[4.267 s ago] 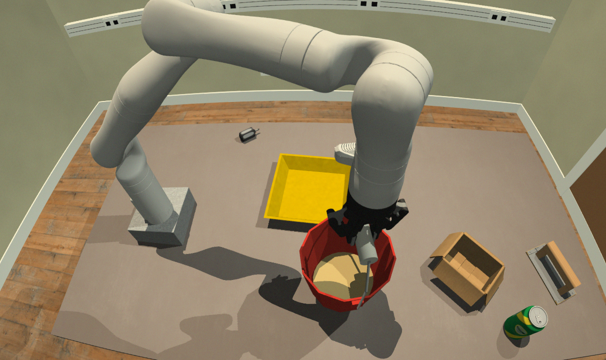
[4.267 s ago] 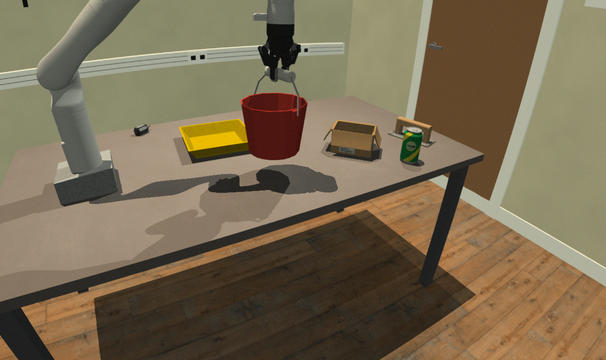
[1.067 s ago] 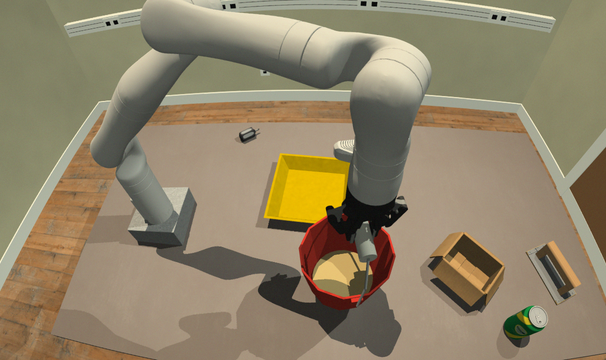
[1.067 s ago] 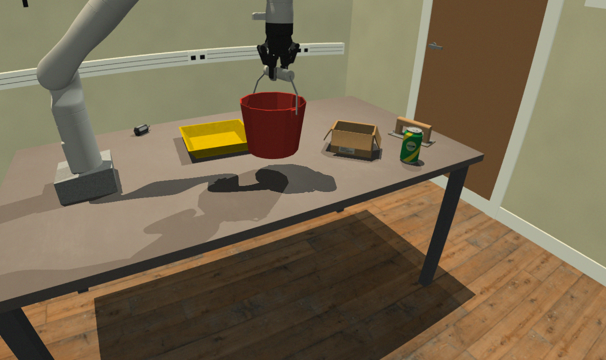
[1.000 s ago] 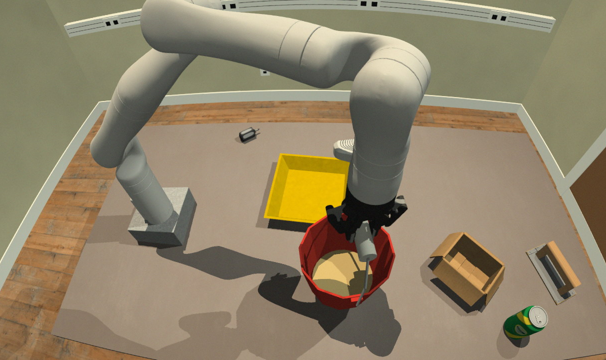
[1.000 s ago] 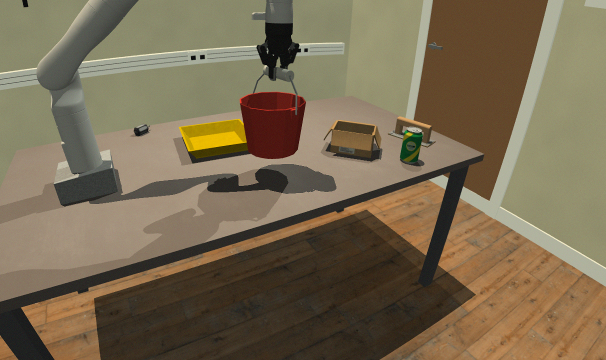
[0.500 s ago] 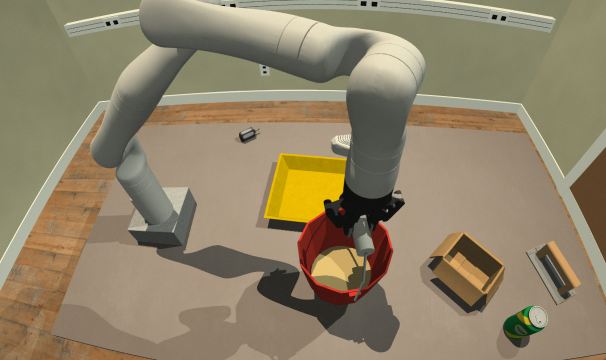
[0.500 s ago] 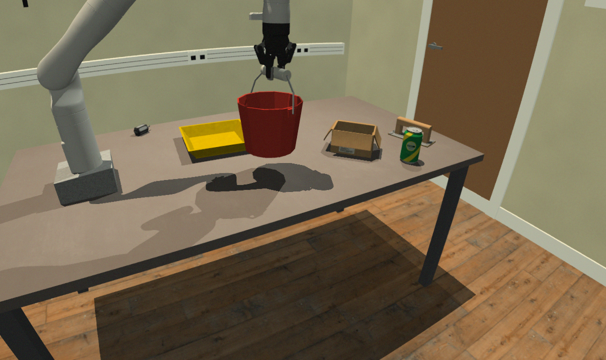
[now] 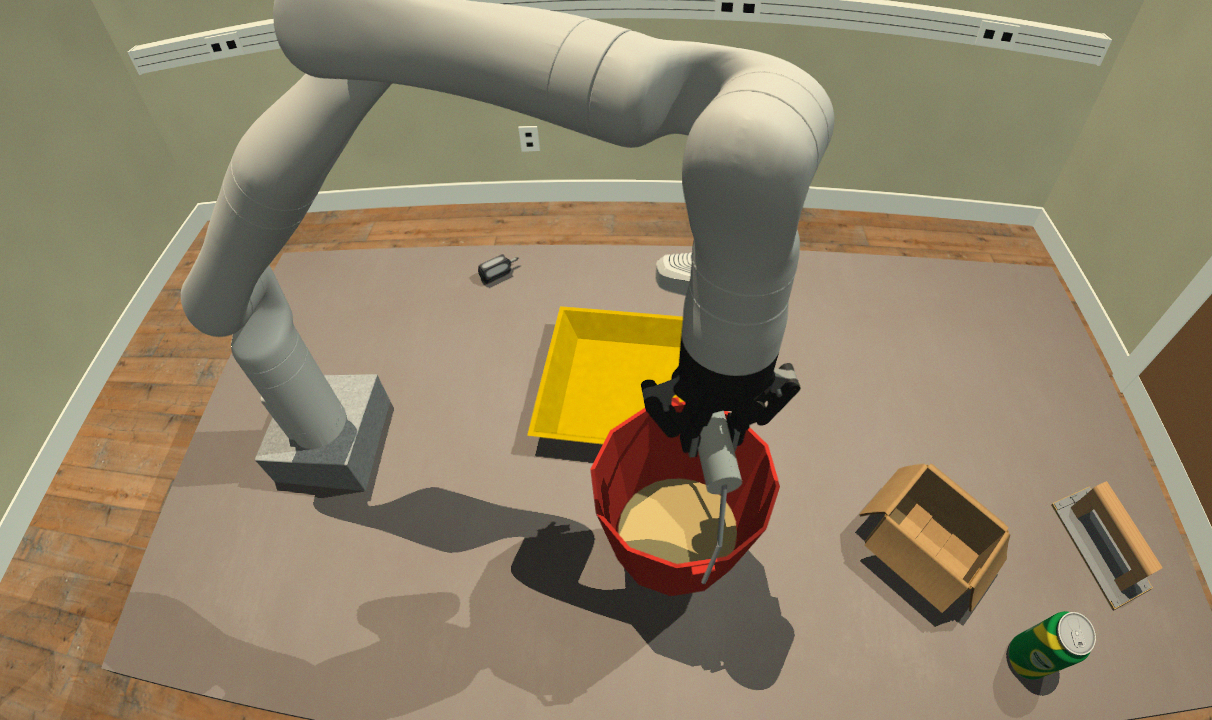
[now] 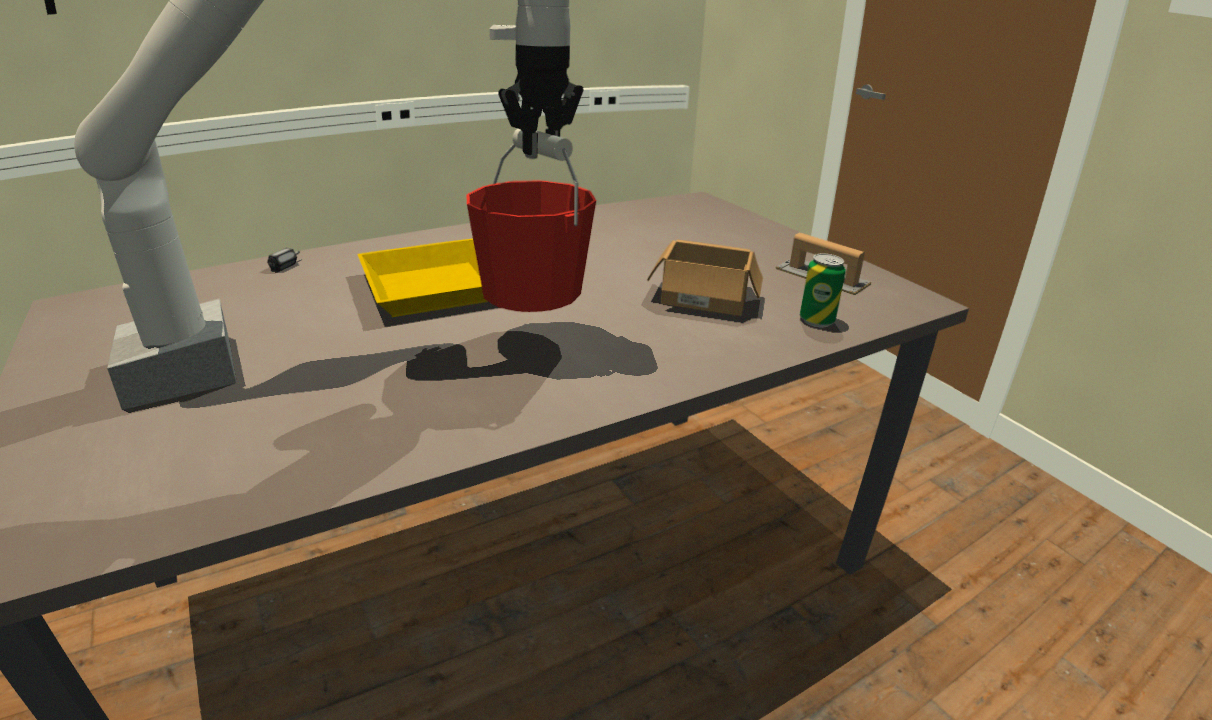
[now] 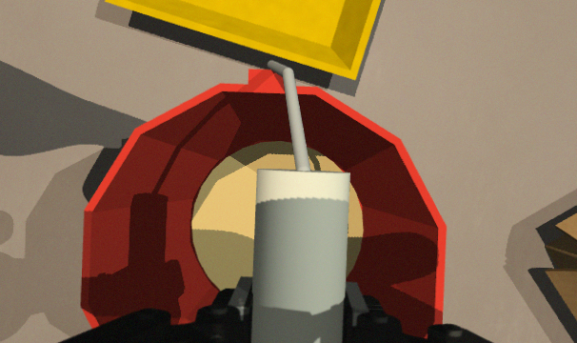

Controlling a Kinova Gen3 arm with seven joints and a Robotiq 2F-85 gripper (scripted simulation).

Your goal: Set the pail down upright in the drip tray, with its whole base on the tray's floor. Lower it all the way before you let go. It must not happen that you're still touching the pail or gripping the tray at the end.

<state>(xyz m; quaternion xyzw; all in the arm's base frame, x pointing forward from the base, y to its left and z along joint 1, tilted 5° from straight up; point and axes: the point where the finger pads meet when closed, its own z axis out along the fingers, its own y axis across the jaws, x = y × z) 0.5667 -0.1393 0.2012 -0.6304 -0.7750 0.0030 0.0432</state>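
The red pail (image 9: 742, 501) (image 10: 528, 241) (image 11: 141, 191) hangs upright in the air by its wire bail. My gripper (image 9: 716, 431) (image 10: 538, 141) (image 11: 297, 304) is shut on the grey grip roller of the pail's handle (image 9: 720, 458) (image 10: 549, 145) (image 11: 300, 238). The pail's base is well above the table. The yellow drip tray (image 9: 592, 367) (image 10: 418, 273) (image 11: 269, 24) lies flat on the table just behind and left of the pail. The pail's far rim overlaps the tray's front right corner in the overhead view.
An open cardboard box (image 9: 937, 532) (image 10: 708, 277) (image 11: 569, 252) stands right of the pail. A green can (image 9: 1050, 644) (image 10: 822, 288) and a wood-handled float (image 9: 1109, 541) (image 10: 825, 255) lie further right. A small black motor (image 9: 495, 268) (image 10: 281, 259) lies at the back left. The arm's base block (image 9: 328, 443) (image 10: 171, 362) is on the left.
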